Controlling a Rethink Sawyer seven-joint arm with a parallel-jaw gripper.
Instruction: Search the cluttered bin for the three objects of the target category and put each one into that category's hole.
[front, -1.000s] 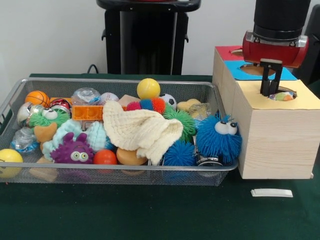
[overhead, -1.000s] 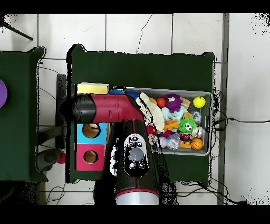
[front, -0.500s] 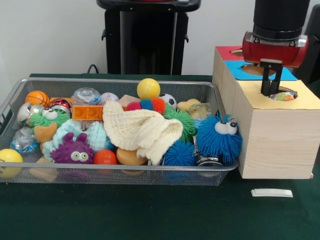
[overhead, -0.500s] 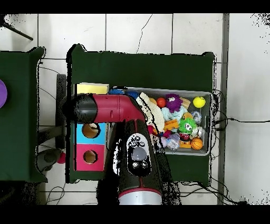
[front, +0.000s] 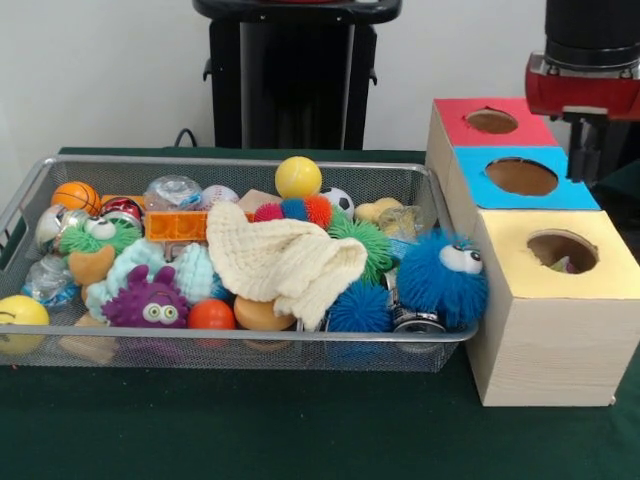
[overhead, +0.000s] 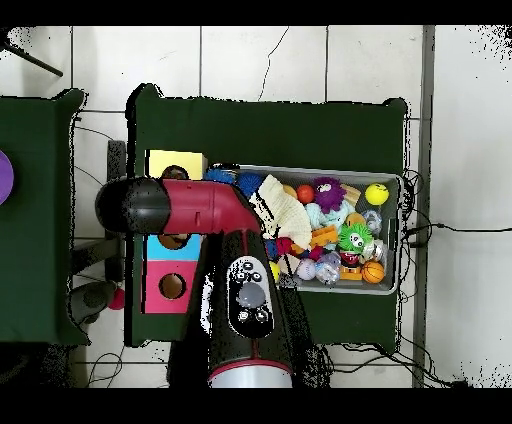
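The wire bin (front: 240, 165) holds several toys. A blue fuzzy ball with eyes (front: 440, 285) leans against the bin's right end, and a cream cloth (front: 280, 255) lies over the middle. The wooden box beside it has a red hole (front: 492, 121), a blue hole (front: 521, 176) and a yellow hole (front: 562, 251). A small colourful toy (front: 560, 266) lies deep in the yellow hole. My gripper (front: 587, 150) hangs at the right, beside the box's blue section, with nothing seen in it. In the overhead view the arm's head (overhead: 135, 205) hides the gripper.
Among the bin's toys are a yellow ball (front: 297, 177), a purple fuzzy toy (front: 147, 300), a green fuzzy toy (front: 95, 235), a small basketball (front: 74, 196), an orange ball (front: 210, 314) and a yellow smiley ball (front: 18, 318). The black pedestal (front: 295, 75) stands behind the bin.
The gripper has lifted off the yellow hole and moved right, beside the box. The colourful toy now sits lower in that hole. The box looks shifted, and the white strip no longer shows.
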